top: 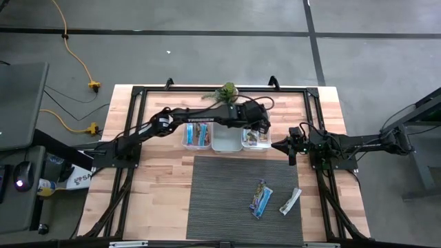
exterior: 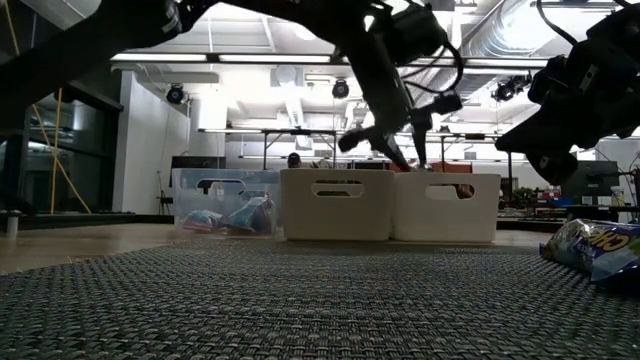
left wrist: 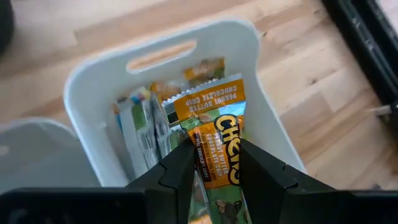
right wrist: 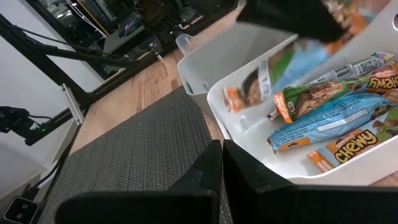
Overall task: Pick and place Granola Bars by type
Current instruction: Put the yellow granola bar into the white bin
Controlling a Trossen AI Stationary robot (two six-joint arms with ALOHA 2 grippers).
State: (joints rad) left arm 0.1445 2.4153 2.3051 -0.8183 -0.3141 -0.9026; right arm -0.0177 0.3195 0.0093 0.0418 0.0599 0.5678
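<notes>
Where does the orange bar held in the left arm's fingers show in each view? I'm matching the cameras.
High view: hidden under the left gripper, above the right-hand bin.
Low view: too dark to make out.
Left wrist view: the orange bar, centre, between the fingers.
Right wrist view: not identifiable.
Shared landmark: the right-hand bin.

The orange bar (left wrist: 214, 140) in the left wrist view reads "PEANUT BUTTER CHOCOLATE CHIP" across its top edge and "CHEWY" in big yellow letters down its length. In the right wrist view, another bar (right wrist: 354, 148) lying in the white bin (right wrist: 249, 134) also carries the word "CHEWY". The rest of the print on the wrappers there, and on the bag (exterior: 595, 248) at the edge of the low view, is too blurred to read.
</notes>
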